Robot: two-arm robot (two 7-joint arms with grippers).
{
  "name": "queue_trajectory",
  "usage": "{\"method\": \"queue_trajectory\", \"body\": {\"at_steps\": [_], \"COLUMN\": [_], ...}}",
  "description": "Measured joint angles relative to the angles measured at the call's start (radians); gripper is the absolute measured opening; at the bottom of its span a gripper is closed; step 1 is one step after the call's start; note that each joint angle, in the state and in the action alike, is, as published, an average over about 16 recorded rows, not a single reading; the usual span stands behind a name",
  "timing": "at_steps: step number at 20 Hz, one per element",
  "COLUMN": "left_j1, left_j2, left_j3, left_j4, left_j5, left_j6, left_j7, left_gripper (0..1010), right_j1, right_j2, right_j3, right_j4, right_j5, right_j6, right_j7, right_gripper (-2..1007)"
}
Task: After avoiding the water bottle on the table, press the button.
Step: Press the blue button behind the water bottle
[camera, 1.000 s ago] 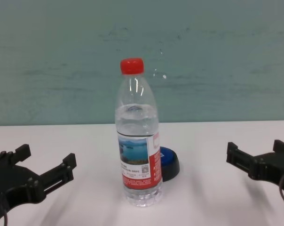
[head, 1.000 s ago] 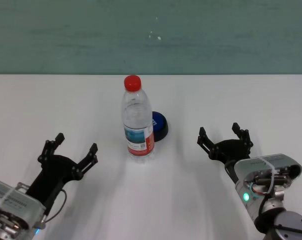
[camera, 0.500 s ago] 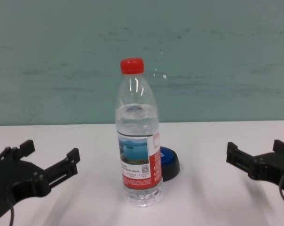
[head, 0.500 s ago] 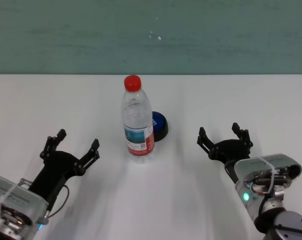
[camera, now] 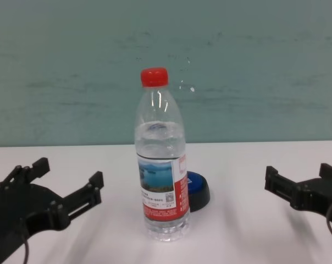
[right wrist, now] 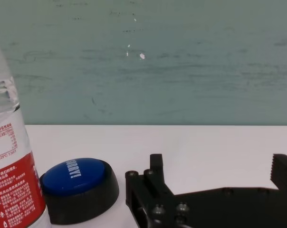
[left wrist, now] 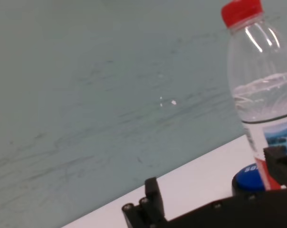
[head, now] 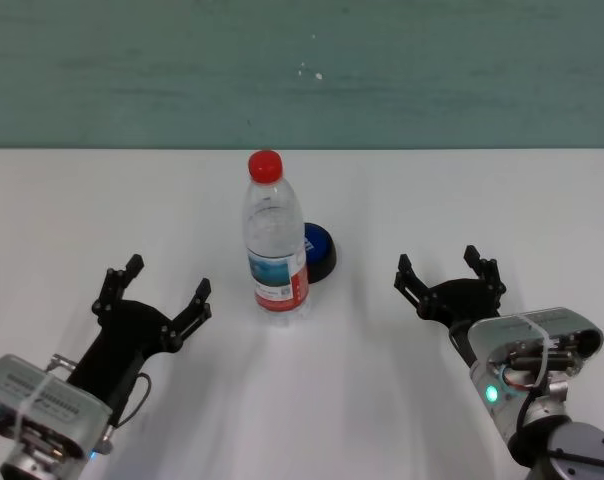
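Observation:
The water bottle [head: 276, 240] stands upright at the middle of the white table [head: 402, 190], clear with a red cap. Just behind it to the right sits the button [head: 319, 250], blue-topped on a black base and partly hidden by the bottle; the chest view shows both, bottle [camera: 160, 165] and button [camera: 198, 190]. My left gripper [head: 155, 295] is open, left of the bottle and a hand's width from it. My right gripper [head: 450, 273] is open to the right of the button, apart from it. The right wrist view shows the button [right wrist: 77, 183] beside the bottle [right wrist: 10, 180].
A teal wall [head: 302, 70] runs behind the table's far edge. Bare tabletop lies between each gripper and the bottle, and behind the button.
My left gripper has moved forward and to the right, closer to the bottle. The right gripper, the bottle and the button have stayed still.

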Motion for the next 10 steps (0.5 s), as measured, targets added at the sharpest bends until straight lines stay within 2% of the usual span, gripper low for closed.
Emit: {"method": "queue_trajectory", "body": {"at_steps": [10], "left_j1": [0.01], "left_j2": [0.002], "left_j3": [0.009], "left_j4": [0.0], "left_j5": [0.039], "left_j6": [-0.005], "left_j7": [0.014], "left_gripper": [1000], "right_j1": [0.0], "right_j2": [0.0], "right_j3": [0.0], "right_j4": [0.0], "right_j5": [0.0], "right_j6": [0.0], "right_j7": [0.0], "right_gripper": [1004]}}
